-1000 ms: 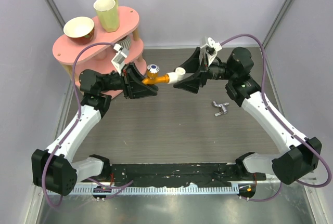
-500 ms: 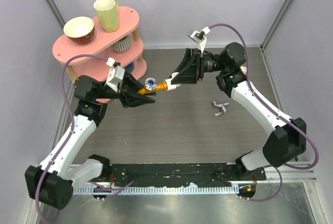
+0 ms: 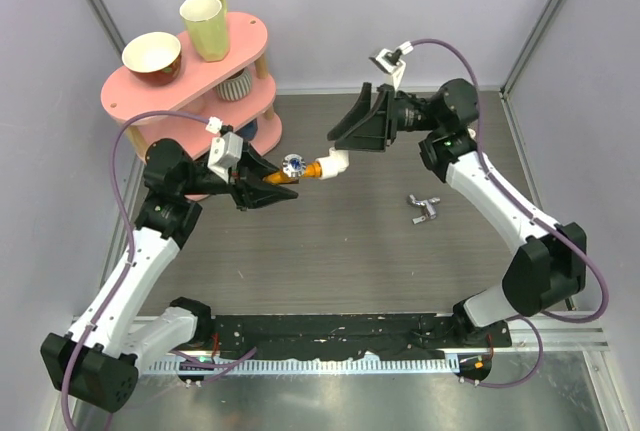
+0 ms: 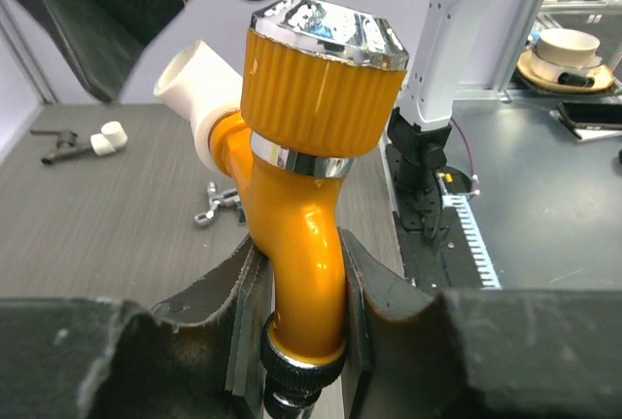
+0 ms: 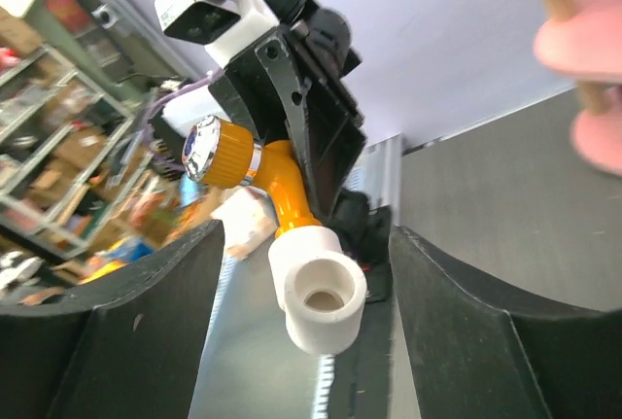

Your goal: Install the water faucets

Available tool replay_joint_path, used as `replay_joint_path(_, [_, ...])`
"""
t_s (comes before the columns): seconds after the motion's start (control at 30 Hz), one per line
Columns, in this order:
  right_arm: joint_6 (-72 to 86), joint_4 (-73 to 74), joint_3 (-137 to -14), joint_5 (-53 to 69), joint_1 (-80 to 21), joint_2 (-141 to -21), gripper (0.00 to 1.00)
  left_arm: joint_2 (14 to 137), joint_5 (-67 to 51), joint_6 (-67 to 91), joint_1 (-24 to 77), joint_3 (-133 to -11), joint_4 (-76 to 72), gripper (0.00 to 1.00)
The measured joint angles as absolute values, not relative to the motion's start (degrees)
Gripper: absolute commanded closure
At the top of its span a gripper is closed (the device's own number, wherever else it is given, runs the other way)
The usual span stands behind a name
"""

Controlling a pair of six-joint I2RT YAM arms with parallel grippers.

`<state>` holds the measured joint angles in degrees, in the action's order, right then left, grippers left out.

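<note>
The water faucet is an orange tap (image 3: 312,168) with a silvery knob (image 3: 292,162) and a white pipe fitting (image 3: 336,162) joined to its end. It hangs above the table's middle. My left gripper (image 3: 272,180) is shut on the tap's lower stem, and the left wrist view shows both fingers (image 4: 249,293) pressed on the orange tap (image 4: 296,225) under the knob (image 4: 326,35). My right gripper (image 3: 341,139) stands open just beyond the fitting. In the right wrist view the white fitting (image 5: 317,288) sits between the spread fingers (image 5: 457,322) without touching either.
A pink two-tier shelf (image 3: 190,91) at the back left carries a bowl (image 3: 152,53) and a yellow cup (image 3: 205,26), close behind my left arm. A small silver tap piece (image 3: 424,209) lies on the table to the right. A dark tap piece with a white end (image 4: 83,140) lies further off.
The right gripper closed in on the white fitting about a second ago, then opened and drew back a little. The left gripper kept its grip on the tap.
</note>
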<state>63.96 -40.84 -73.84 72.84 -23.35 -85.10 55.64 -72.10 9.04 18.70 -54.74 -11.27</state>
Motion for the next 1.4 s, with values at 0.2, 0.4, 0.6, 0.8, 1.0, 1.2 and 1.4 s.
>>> replay_joint_path(0.2, [41.56, -24.75, -73.82, 63.86, -18.28, -77.76, 0.2, 56.01, -67.9, 25.85, 18.7, -49.69, -22.61, 1.0])
replay_joint_path(0.4, [14.94, -13.85, -69.49, 52.9, -17.96, -67.0, 0.2, 57.3, -59.37, 42.94, 18.74, -49.1, -30.09, 1.0])
replay_joint_path(0.6, [-1.89, -14.33, -62.19, 49.65, -19.33, -61.49, 0.19, 60.53, -52.82, 60.4, 18.74, -48.49, -40.77, 1.0])
replay_joint_path(0.8, [-17.56, -6.76, -62.63, 43.77, -24.64, -61.63, 0.19, 62.85, -50.33, 70.04, 18.74, -48.56, -43.0, 1.0])
replay_joint_path(1.0, [-27.11, -1.48, -66.26, 39.2, -28.42, -62.98, 0.19, 63.99, -50.37, 73.41, 18.83, -50.0, -41.54, 1.0])
replay_joint_path(1.2, [-30.61, 0.1, -68.58, 37.71, -30.46, -65.73, 0.19, 65.3, -51.86, 74.91, 19.35, -51.83, -40.84, 1.0])
replay_joint_path(1.4, [-32.99, 2.52, -69.97, 35.9, -32.64, -68.31, 0.21, 66.48, -54.08, 75.77, 20.45, -53.41, -40.4, 1.0])
